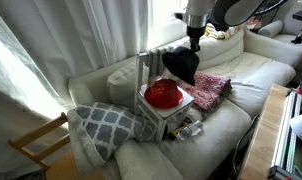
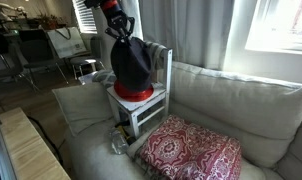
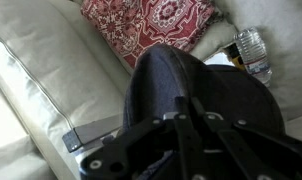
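We see the gripper (image 1: 194,42) (image 2: 119,30) (image 3: 181,110) with its jaws pinched together on a dark cloth (image 1: 181,65) (image 2: 131,62) (image 3: 191,75), which hangs from them in both exterior views. The cloth's lower edge is just above, perhaps touching, a red hat (image 1: 162,93) (image 2: 133,92) on top of a small white chair (image 1: 166,118) (image 2: 141,112). The chair stands on the seat of the sofa (image 1: 241,70) (image 2: 221,90) (image 3: 31,70). We find a red patterned cushion (image 1: 206,90) (image 2: 191,150) (image 3: 151,20) just beside the chair, a plastic bottle (image 3: 253,50) (image 2: 119,143) near its legs, and a grey patterned pillow (image 1: 106,125) over the sofa's arm.
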You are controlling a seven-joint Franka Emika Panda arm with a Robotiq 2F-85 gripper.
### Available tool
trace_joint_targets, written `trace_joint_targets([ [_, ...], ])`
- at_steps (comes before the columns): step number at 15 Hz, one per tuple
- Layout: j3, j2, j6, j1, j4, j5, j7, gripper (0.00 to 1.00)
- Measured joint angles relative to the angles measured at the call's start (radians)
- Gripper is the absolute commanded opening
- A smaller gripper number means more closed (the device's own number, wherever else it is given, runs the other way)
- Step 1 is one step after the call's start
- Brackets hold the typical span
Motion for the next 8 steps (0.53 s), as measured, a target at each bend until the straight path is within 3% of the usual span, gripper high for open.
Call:
trace_joint_targets([
  [8,0.002,0.001,0.0,0.001,0.0,-0.006,0.001,0.02],
])
